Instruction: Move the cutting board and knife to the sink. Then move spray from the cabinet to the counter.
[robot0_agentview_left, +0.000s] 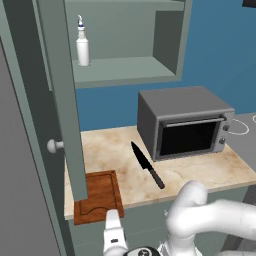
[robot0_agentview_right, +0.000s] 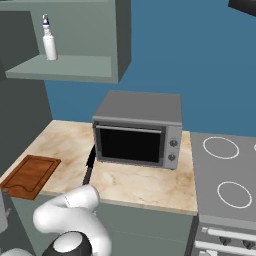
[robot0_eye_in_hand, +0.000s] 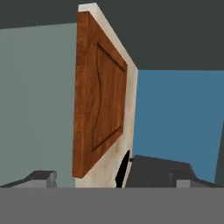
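The reddish-brown cutting board (robot0_agentview_left: 98, 196) (robot0_agentview_right: 31, 175) lies at the counter's (robot0_agentview_left: 115, 145) front left corner. The hand view is rolled, so the cutting board (robot0_eye_in_hand: 98, 105) stands on edge there, close ahead. The black knife (robot0_agentview_left: 147, 165) (robot0_agentview_right: 90, 162) lies on the counter between the board and the oven. My gripper (robot0_agentview_left: 113, 220) (robot0_eye_in_hand: 113, 179) hangs just in front of the counter, a little above the height of its top, right before the board, open with nothing between its fingers. The white spray (robot0_agentview_left: 82, 45) (robot0_agentview_right: 48, 45) stands on a shelf of the open cabinet (robot0_agentview_left: 125, 67). The sink is out of view.
The open cabinet door (robot0_agentview_left: 62, 100) with its pale knob (robot0_agentview_left: 52, 146) juts out over the board's left part. A grey oven (robot0_agentview_left: 185, 122) (robot0_agentview_right: 140, 130) sits mid-counter. A stove top (robot0_agentview_right: 225, 175) adjoins on the right. A dark fridge wall (robot0_agentview_left: 20, 190) stands at the left.
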